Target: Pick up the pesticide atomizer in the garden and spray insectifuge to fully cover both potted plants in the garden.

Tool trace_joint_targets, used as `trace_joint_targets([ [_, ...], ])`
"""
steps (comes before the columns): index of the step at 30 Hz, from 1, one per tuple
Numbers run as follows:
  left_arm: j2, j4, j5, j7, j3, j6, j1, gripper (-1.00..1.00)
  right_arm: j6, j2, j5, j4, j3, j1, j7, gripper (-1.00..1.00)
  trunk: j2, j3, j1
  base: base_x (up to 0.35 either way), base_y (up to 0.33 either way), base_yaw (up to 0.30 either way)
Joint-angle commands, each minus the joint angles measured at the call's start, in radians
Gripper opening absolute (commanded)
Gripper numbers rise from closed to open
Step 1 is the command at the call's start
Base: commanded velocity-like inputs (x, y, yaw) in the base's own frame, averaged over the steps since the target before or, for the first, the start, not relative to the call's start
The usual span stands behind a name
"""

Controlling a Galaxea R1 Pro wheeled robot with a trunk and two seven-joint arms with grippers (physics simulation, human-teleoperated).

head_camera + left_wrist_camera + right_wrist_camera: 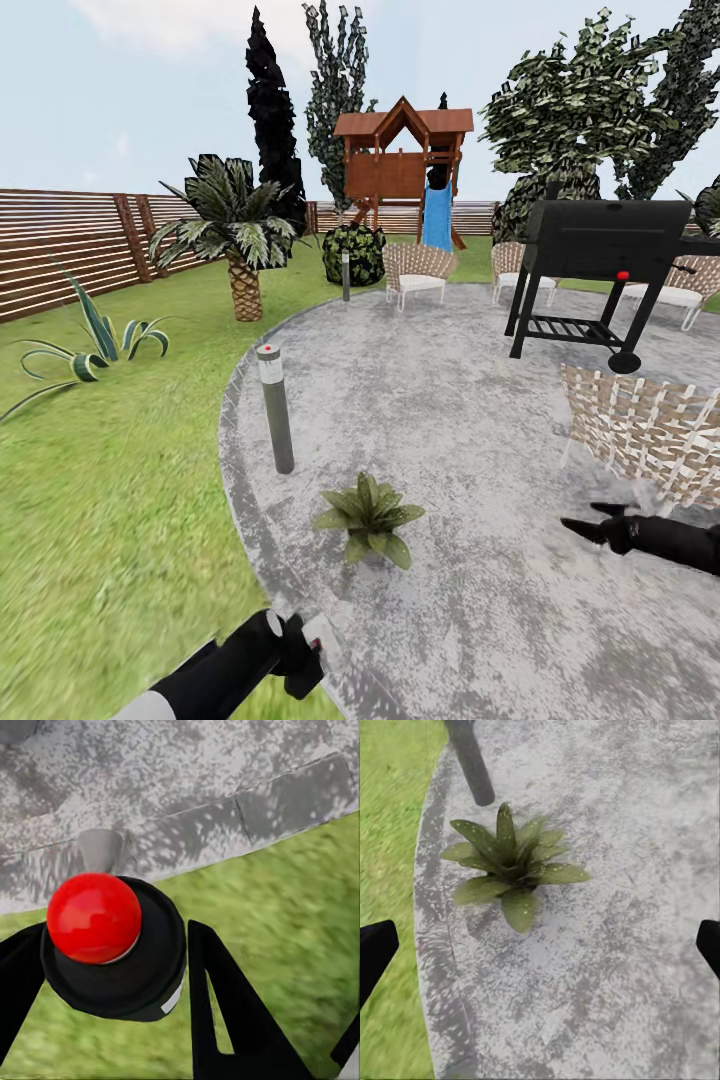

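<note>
The head view looks forward and down across the round paved patio [450, 420] toward the fence [70, 245] and playhouse [402, 160]. The left wrist view looks steeply down at close range onto the patio's edge and lawn [292, 907]. The right wrist view looks down from farther off, sharing the potted plant [510, 866] [368, 515] and bollard lamp [471, 757] [274, 405] with the head view.

A low potted plant [369, 517] spreads olive-green leaves on the grey patio [450, 400], near the bollard. The pesticide atomizer [112, 945], dark with a red cap, sits between the left jaws.
</note>
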Motion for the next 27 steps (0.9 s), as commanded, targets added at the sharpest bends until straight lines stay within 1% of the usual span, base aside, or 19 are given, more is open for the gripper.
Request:
trace_joint_targets([
  [1, 0.014, -0.002, 0.021, 0.024, 0.036, -0.035, 0.021, -1.0, -0.045, 0.002, 0.004, 0.001, -0.094, -0.001, -0.047, 1.0, 0.0, -0.001, 0.0, 0.0, 0.0, 0.0],
  [2, 0.036, -0.002, 0.062, 0.039, 0.093, -0.081, 0.035, -1.0, -0.101, 0.008, 0.004, 0.003, -0.175, -0.001, -0.089, 1.0, 0.0, -0.001, 0.0, 0.0, 0.0, 0.0],
  [3, 0.053, -0.001, 0.093, 0.044, 0.136, -0.115, 0.04, -1.0, -0.136, 0.018, 0.004, 0.011, -0.228, 0.0, -0.109, 1.0, 0.0, -0.001, 0.0, 0.0, 0.0, 0.0],
  [4, 0.08, 0.001, 0.14, 0.049, 0.192, -0.169, 0.045, -1.0, -0.187, 0.043, 0.004, 0.053, -0.319, 0.0, -0.127, 1.0, 0.0, -0.001, 0.0, 0.0, 0.0, 0.0],
  [5, 0.106, 0.024, 0.19, 0.052, 0.237, -0.227, 0.048, -1.0, -0.25, 0.076, 0.004, 0.147, -0.447, 0.001, -0.138, 1.0, 0.0, -0.001, 0.0, 0.0, 0.0, 0.0],
  [6, 0.119, 0.065, 0.221, 0.053, 0.254, -0.267, 0.049, -1.0, -0.302, 0.089, 0.004, 0.231, -0.54, 0.001, -0.143, 1.0, 0.0, -0.001, 0.0, 0.0, 0.0, 0.0],
  [7, 0.124, 0.106, 0.243, 0.054, 0.261, -0.307, 0.05, -1.0, -0.33, 0.095, 0.004, 0.283, -0.587, 0.002, -0.15, 1.0, 0.0, -0.001, 0.0, 0.0, 0.0, 0.0],
  [8, 0.128, 0.175, 0.282, 0.055, 0.271, -0.387, 0.05, -1.0, -0.355, 0.099, 0.004, 0.34, -0.63, 0.003, -0.183, 1.0, 0.0, -0.001, 0.0, 0.0, 0.0, 0.0],
  [9, 0.13, 0.221, 0.313, 0.056, 0.28, -0.446, 0.05, -1.0, -0.364, 0.1, 0.004, 0.363, -0.647, 0.006, -0.213, 1.0, 0.0, -0.001, 0.0, 0.0, 0.0, 0.0],
  [10, 0.131, 0.289, 0.369, 0.056, 0.301, -0.532, 0.05, -1.0, -0.372, 0.101, 0.004, 0.384, -0.661, 0.012, -0.252, 1.0, 0.0, -0.001, 0.0, 0.0, 0.0, 0.0],
  [11, 0.132, 0.349, 0.423, 0.056, 0.324, -0.594, 0.05, -1.0, -0.376, 0.1, 0.004, 0.394, -0.669, 0.016, -0.273, 1.0, 0.0, -0.001, 0.0, 0.0, 0.0, 0.0],
  [13, 0.132, 0.409, 0.48, 0.056, 0.35, -0.64, 0.05, -1.0, -0.379, 0.1, 0.004, 0.402, -0.674, 0.018, -0.288, 1.0, 0.0, -0.001, 0.0, 0.0, 0.0, 0.0],
  [14, 0.132, 0.424, 0.496, 0.056, 0.357, -0.652, 0.051, -1.0, -0.38, 0.1, 0.004, 0.403, -0.675, 0.019, -0.29, 1.0, 0.0, -0.001, 0.0, 0.0, 0.0, 0.0],
  [17, 0.132, 0.437, 0.51, 0.056, 0.362, -0.661, 0.051, -1.0, -0.38, 0.099, 0.004, 0.405, -0.677, 0.019, -0.292, 1.0, 0.0, -0.001, 0.0, 0.0, 0.0, 0.0],
  [23, 0.13, 0.44, 0.513, 0.056, 0.363, -0.664, 0.051, -1.0, -0.381, 0.096, 0.003, 0.403, -0.679, 0.019, -0.291, 1.0, 0.0, -0.001, 0.0, 0.0, 0.0, 0.0],
  [27, 0.124, 0.44, 0.515, 0.057, 0.363, -0.664, 0.051, -1.0, -0.381, 0.099, 0.005, 0.406, -0.678, 0.019, -0.295, 1.0, 0.0, -0.001, 0.0, 0.0, 0.0, 0.0],
])
